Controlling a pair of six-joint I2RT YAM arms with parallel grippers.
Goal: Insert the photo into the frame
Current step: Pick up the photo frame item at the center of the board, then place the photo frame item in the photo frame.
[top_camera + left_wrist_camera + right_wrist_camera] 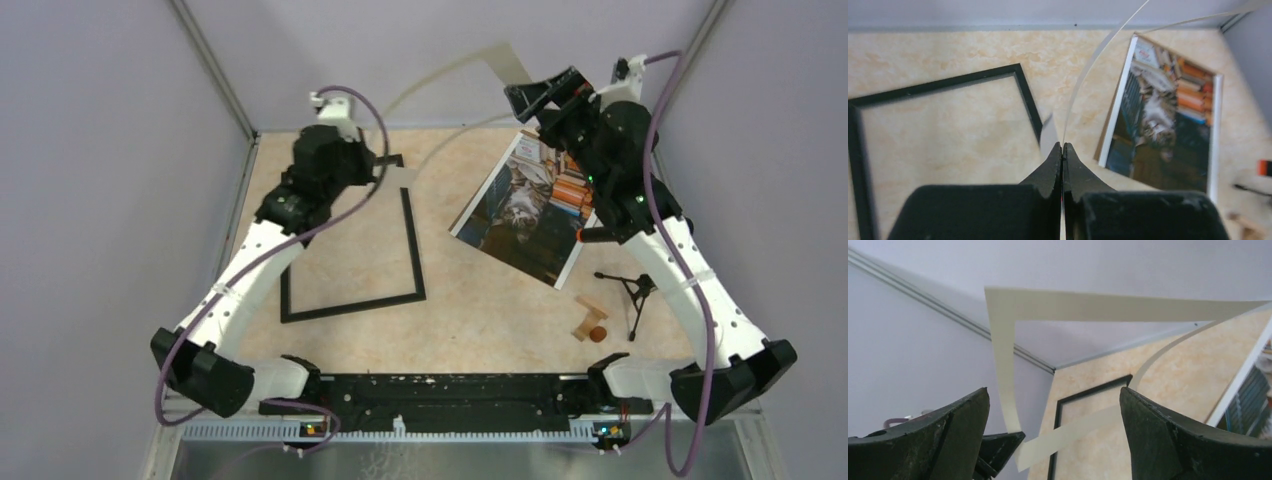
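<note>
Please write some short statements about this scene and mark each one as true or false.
1. The left gripper is shut on the white mat. True.
2. The photo lies inside the black frame. False: it lies on the table, to the right of the frame and apart from it.
3. The right gripper holds the photo. False: its jaws stand open and hold nothing.
4. The mat curves in the air above the table. True.

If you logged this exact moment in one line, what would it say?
left gripper: shut on white mat, held up | right gripper: open | photo: lying flat, outside frame
</note>
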